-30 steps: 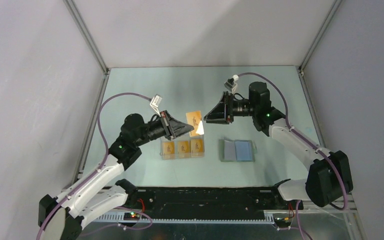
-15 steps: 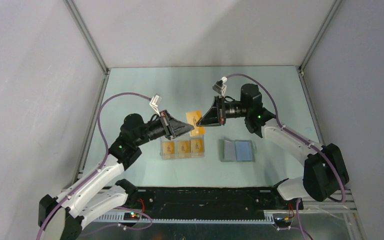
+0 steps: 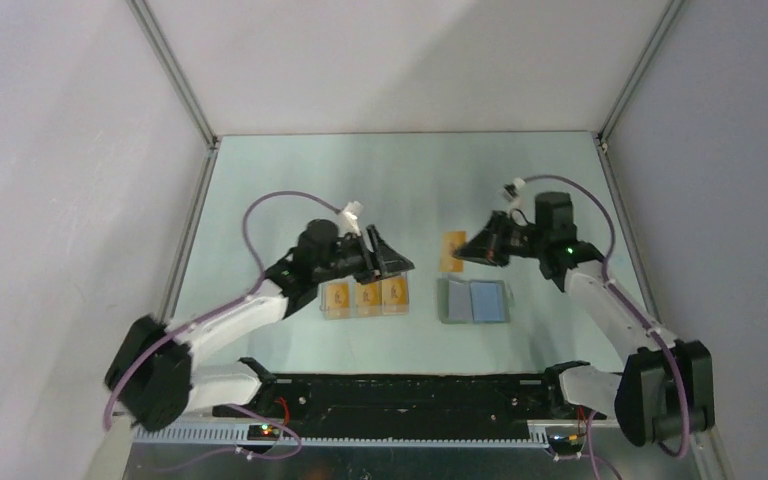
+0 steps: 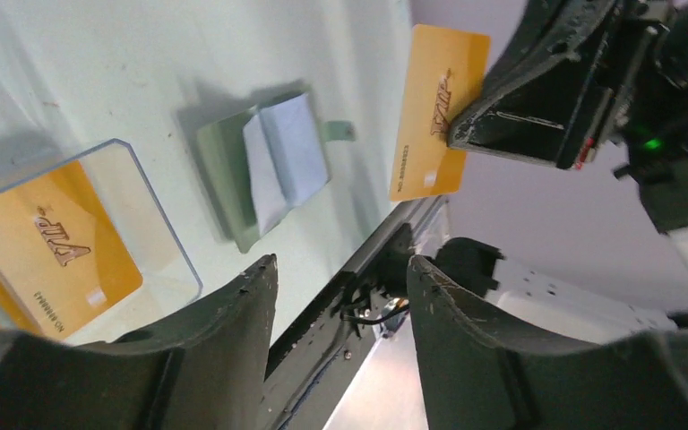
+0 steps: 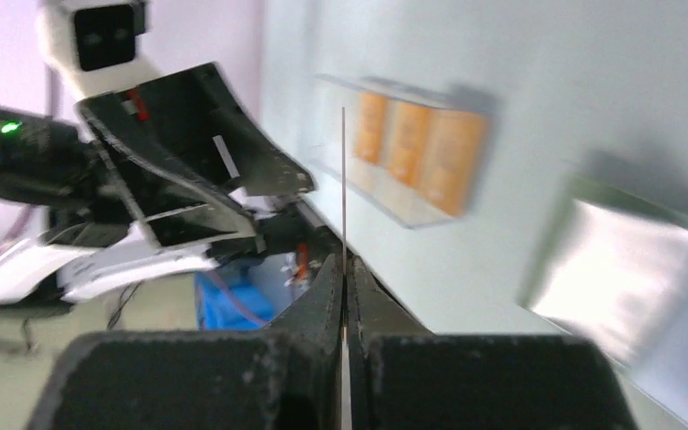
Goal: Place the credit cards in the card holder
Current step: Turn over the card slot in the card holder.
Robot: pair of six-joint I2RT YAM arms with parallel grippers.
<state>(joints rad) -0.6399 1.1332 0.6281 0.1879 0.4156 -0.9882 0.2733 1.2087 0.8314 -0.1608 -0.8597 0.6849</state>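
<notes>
While the right pincer (image 3: 468, 251) is clamping shut on one credit card (image 3: 451, 250), it is holding that card clear of the table (image 3: 290, 190), just beyond the far left corner of the card holder (image 3: 475, 300), which is lying open with its light blue inside facing up. The left pincer (image 3: 392, 262) is standing open and empty over the clear box (image 4: 157, 228), where three more credit cards (image 3: 365, 294) are lying side by side.

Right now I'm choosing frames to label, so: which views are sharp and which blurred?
Top external: sharp, evenly lit. Left wrist: crisp, print on the held credit card readable, own fingers dark. Right wrist: smeared, card holder and boxed cards soft.
</notes>
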